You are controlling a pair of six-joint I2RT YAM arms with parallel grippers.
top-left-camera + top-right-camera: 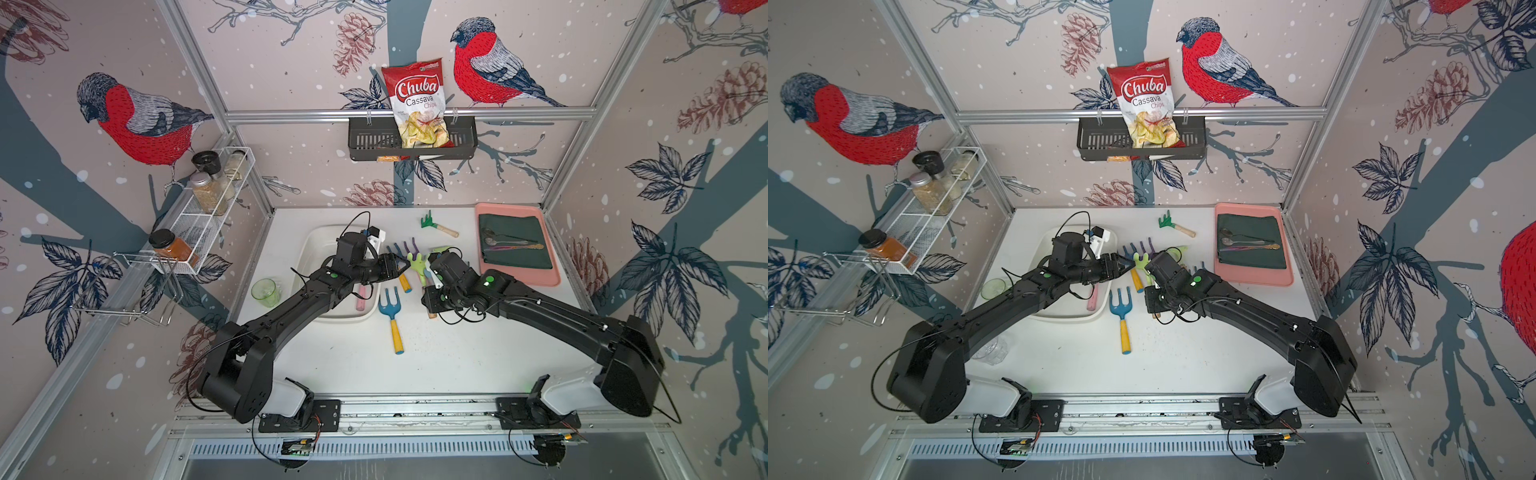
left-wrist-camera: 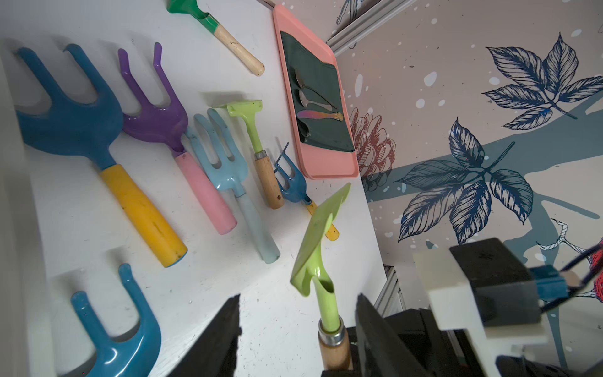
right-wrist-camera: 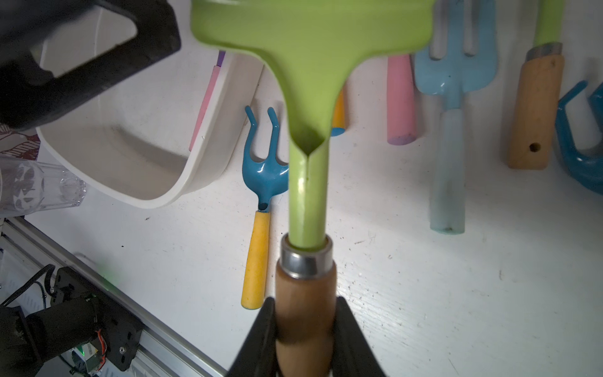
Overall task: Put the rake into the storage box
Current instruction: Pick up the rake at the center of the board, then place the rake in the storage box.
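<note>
In both top views your rake (image 1: 417, 266) hangs clear of the worktop (image 1: 457, 353) at centre, head to 12 o'clock, wooden handle towards 5. The box (image 1: 345, 318) lies at its 9 o'clock, under the left arm (image 1: 291, 307), which is the nearer one. The left fingers (image 1: 401, 270) reach in from 9 o'clock, right at the green head. A fork (image 1: 392, 316) lies at the rake's 7 o'clock just beside the box rim, and a pink-handled tool (image 1: 360, 302) already sits inside. In the left wrist view those fingers stand parted roughly halfway, holding nothing, one on either side of the rake's neck with no contact that you can see; a row of tools (image 2: 228, 169) lies on the worktop below. In the right wrist view the right fingers (image 3: 259, 339) are clamped on the handle. This reads as a handover: grip with the left before the right lets go.
</note>
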